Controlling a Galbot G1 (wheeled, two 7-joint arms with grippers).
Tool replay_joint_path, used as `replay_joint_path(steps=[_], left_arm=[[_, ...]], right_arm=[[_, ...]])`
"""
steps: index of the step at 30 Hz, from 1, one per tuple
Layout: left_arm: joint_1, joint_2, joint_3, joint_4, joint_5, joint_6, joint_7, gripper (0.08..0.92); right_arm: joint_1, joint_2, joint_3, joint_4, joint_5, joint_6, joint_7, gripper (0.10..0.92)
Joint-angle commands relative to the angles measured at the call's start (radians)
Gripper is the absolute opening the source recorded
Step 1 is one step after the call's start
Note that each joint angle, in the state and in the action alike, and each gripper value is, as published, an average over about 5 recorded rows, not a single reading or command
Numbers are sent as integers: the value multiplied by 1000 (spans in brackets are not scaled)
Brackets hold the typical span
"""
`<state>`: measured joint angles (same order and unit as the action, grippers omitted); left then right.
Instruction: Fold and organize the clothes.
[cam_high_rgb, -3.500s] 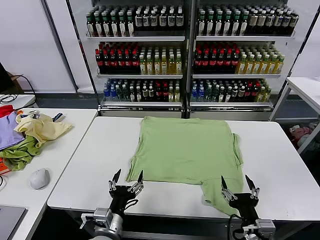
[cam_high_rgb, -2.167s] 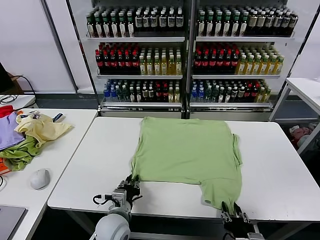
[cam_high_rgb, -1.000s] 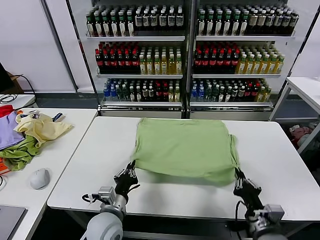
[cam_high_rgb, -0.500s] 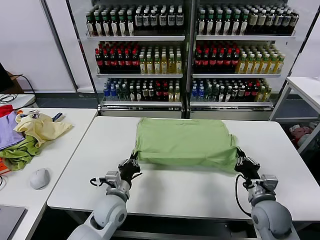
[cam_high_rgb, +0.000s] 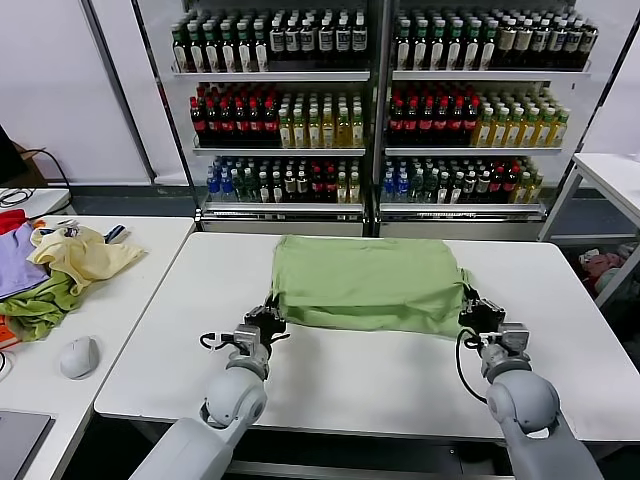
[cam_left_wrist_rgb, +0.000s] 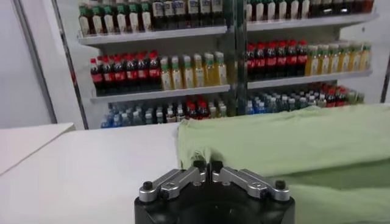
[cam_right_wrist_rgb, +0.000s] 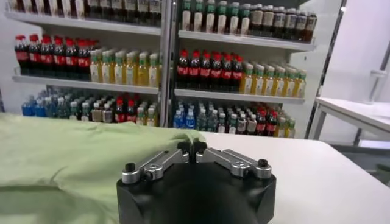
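both claws pinch the shirt (cam_high_rgb: 365, 283): left claw (cam_high_rgb: 266, 321), right claw (cam_high_rgb: 478, 315).

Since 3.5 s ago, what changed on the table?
Both grippers closed on the near hem of the shirt, left gripper and right gripper, and carried it a short way away from the robot. The far edge stayed put, as did the clothes pile and mouse on the side table.
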<state>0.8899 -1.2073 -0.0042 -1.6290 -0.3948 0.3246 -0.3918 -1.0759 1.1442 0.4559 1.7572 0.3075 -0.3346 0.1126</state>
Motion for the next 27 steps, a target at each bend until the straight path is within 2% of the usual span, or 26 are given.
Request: replay_joint_path(steps=[1, 5, 10, 15, 20, 23, 27], left_arm=[[16, 4, -8, -22, 78, 9, 7, 236], [71, 8, -29, -72, 79, 9, 1, 357], [110, 8, -41, -74, 53, 16, -6, 495], [92, 0, -40, -48, 7, 31, -10, 625], [52, -15, -37, -25, -42, 46, -16, 767], [41, -18, -28, -19, -55, 48, -17, 813], [33, -20, -13, -7, -62, 50, -15, 800]], right_arm=[[-41, 6, 17, 44, -58, 12, -18, 245], [-130, 15, 97, 124, -55, 13, -19, 366], [-189, 13, 155, 135, -14, -58, -5, 504], [-164, 24, 163, 109, 73, -173, 34, 660], [-130, 33, 139, 79, 109, -221, 53, 790], [-117, 33, 119, 63, 125, -236, 57, 818], [-103, 32, 96, 39, 129, -243, 63, 809]])
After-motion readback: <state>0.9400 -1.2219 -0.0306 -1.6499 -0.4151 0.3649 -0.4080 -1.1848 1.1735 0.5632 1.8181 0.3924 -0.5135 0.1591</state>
